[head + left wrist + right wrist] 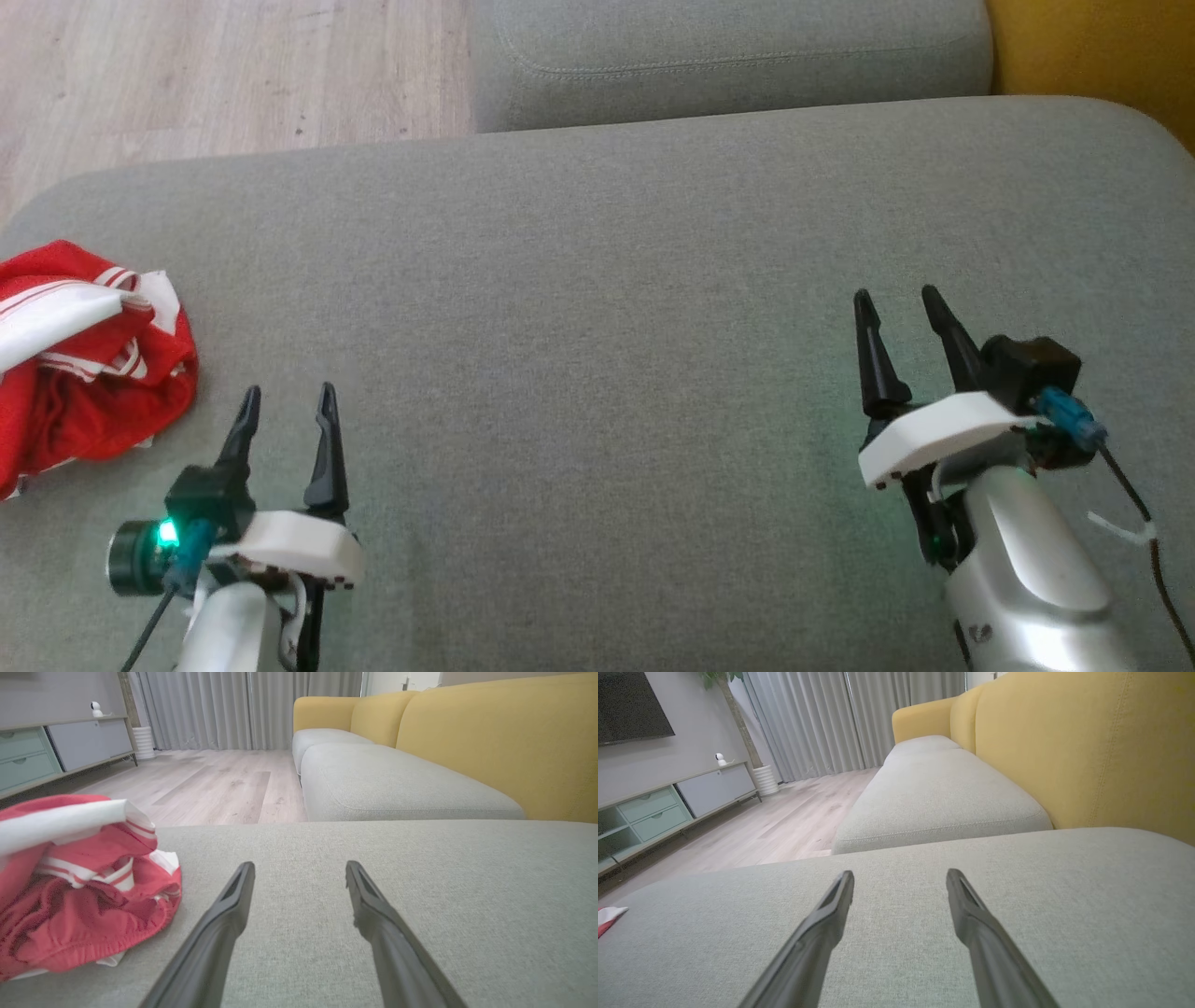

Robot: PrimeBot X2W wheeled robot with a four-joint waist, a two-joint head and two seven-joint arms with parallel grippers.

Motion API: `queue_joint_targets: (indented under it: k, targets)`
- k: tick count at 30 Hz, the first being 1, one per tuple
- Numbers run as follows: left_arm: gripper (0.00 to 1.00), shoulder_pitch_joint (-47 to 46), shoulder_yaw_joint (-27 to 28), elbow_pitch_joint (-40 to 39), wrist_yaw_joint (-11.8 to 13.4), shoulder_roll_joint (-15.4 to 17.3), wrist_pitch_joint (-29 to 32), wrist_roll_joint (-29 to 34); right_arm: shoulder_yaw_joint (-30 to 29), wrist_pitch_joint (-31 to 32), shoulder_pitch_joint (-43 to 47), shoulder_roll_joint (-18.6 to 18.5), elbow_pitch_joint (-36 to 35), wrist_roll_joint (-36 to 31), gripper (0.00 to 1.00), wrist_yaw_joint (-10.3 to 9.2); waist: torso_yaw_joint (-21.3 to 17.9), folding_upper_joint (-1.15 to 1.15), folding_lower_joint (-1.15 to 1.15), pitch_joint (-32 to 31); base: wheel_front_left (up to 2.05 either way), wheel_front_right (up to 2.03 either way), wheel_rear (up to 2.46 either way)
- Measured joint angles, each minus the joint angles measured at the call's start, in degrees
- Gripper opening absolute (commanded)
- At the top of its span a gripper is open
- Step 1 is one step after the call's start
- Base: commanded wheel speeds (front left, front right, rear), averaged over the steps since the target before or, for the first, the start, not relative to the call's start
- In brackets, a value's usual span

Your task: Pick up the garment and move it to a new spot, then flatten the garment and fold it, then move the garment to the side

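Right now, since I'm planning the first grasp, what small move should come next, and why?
Probably swing the open left gripper leftward onto the crumpled red-and-white fabric garment: it lies at the left edge of the grey fabric cushion, beside that gripper, far from the open right gripper.

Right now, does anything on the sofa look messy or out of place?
Yes: the red and white garment lies crumpled in a heap at the left edge of the grey cushion, not flat. Nothing else stands out.
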Motion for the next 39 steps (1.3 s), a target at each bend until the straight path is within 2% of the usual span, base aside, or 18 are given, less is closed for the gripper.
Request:
queue_joint_targets:
  k: [9, 34, 39]
  targets:
    - [1.00, -1.1, 1.7, 0.3, 0.5, 0.0, -1.3, 4.9, 0.0, -1.3, -0.9, 0.0, 1.0, -5.4, 1.00, 0.00, -0.3, 0.00, 0.00, -0.1, 0.00, 0.00, 0.00]
    - [1.00, -0.1, 5.6, 2.2, 0.4, -2.0, -1.3, 4.8, -0.5, -1.3, -0.5, -0.1, 3.4, -3.7, 1.00, 0.00, -0.2, 0.00, -0.01, -0.5, 0.00, 0.00, 0.00]
    - [1.00, -0.1, 6.0, 2.2, 0.4, -2.3, -1.3, 4.9, -0.5, -1.3, -0.5, -0.1, 3.4, -3.7, 1.00, 0.00, 0.8, 0.00, -0.01, -0.5, 0.00, 0.00, 0.00]
